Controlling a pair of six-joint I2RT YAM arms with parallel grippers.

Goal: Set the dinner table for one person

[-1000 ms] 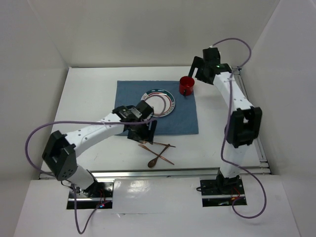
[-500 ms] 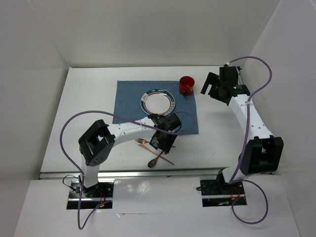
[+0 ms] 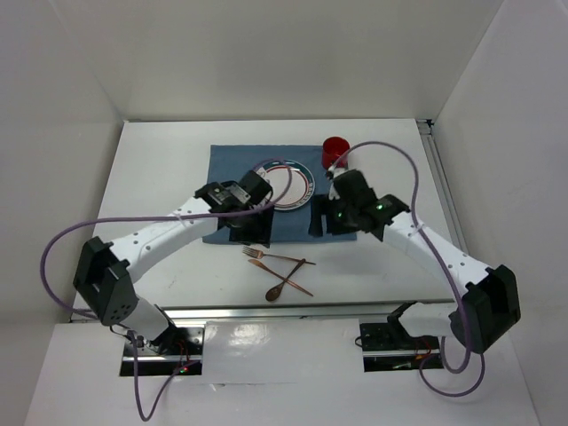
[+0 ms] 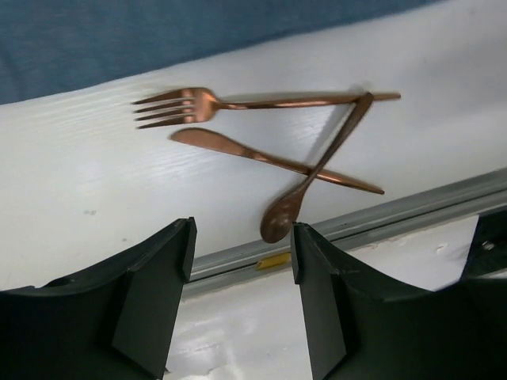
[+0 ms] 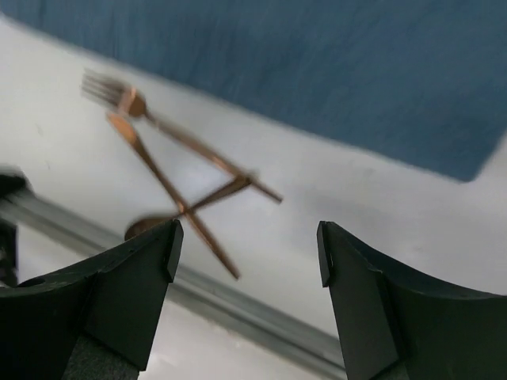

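White dinner table (image 3: 158, 170) carries crossed copper fork (image 4: 261, 101), knife (image 4: 238, 150) and spoon (image 4: 337, 136), lower centre. We judge them stiff, thin, slippery; pinch mid-handle. Left gripper (image 4: 242, 237) and right gripper (image 5: 247, 237) gape, empty.

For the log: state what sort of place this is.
Likely a robot lab cell: plain white walls box in the dinner table, and a metal rail edges its near side.
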